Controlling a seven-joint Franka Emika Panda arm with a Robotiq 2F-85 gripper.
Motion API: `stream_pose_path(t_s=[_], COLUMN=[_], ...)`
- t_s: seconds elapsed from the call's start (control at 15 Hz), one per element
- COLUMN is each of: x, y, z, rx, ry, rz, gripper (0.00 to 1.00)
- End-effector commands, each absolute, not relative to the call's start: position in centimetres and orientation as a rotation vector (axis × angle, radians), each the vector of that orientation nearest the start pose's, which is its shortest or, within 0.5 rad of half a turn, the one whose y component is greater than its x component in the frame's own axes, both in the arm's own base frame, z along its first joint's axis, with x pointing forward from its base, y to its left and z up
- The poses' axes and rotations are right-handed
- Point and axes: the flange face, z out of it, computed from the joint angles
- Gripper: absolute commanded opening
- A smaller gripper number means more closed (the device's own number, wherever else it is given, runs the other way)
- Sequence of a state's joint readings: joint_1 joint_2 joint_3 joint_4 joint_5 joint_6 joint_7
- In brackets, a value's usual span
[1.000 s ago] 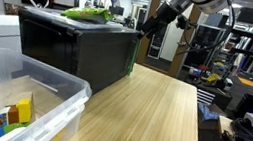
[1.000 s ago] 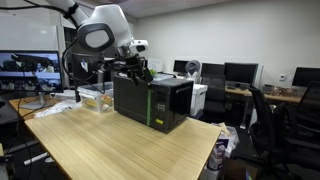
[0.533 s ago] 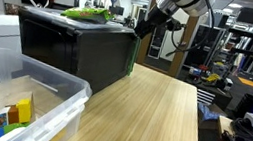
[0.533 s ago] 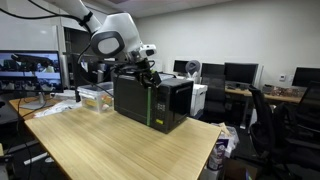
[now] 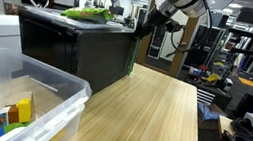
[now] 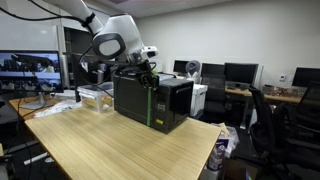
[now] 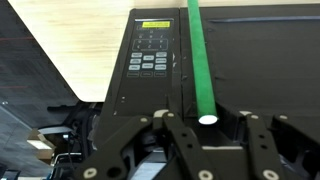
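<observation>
A black microwave [image 5: 74,48] [image 6: 150,100] stands on the wooden table [image 5: 150,115]. A long green stick [image 5: 86,13] [image 7: 200,60] stands upright along its front, its pale end pointing at the wrist camera. My gripper [image 5: 139,29] [image 6: 146,72] [image 7: 215,125] hangs at the microwave's top edge. In the wrist view its black fingers [image 7: 180,135] stand on either side of the stick's end. The right finger is close to the stick and a gap shows on the left. The microwave's keypad [image 7: 150,55] lies left of the stick.
A clear plastic bin [image 5: 55,105] with coloured toy blocks sits at the table's near corner. In the other outside view the same bin [image 6: 95,97] stands behind the microwave. Desks, monitors and office chairs [image 6: 270,110] surround the table. A tool cart [image 5: 252,110] stands beside the table edge.
The arm swung in toward the microwave's top edge, then held still over the last half second.
</observation>
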State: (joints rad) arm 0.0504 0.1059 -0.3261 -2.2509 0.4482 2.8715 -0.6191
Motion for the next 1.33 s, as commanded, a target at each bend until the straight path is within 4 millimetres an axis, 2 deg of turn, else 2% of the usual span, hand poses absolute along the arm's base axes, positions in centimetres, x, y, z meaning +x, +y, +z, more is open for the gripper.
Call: stream_pose_path(t_s=[0.0, 0.2, 0.27, 0.53, 0.93, 1.0, 1.13, 1.27], x=[54.6, 53.4, 52.7, 50.3, 47.0, 46.6, 45.9, 45.3], y=[-17.9, -17.0, -16.6, -15.8, -14.8, -14.5, -13.9, -13.4], z=[37.8, 38.0, 38.1, 37.2, 38.0, 38.4, 39.3, 40.7], rx=[-3.067, -3.058, -3.049, -3.085, -3.111, -3.115, -3.128, -3.152], ry=[0.082, 0.138, 0.159, 0.243, 0.352, 0.374, 0.371, 0.339], rz=[-0.904, -0.927, -0.928, -0.866, -0.811, -0.789, -0.751, -0.681], gripper=[0.11, 0.01, 0.04, 0.05, 0.05, 0.44, 0.51, 0.65])
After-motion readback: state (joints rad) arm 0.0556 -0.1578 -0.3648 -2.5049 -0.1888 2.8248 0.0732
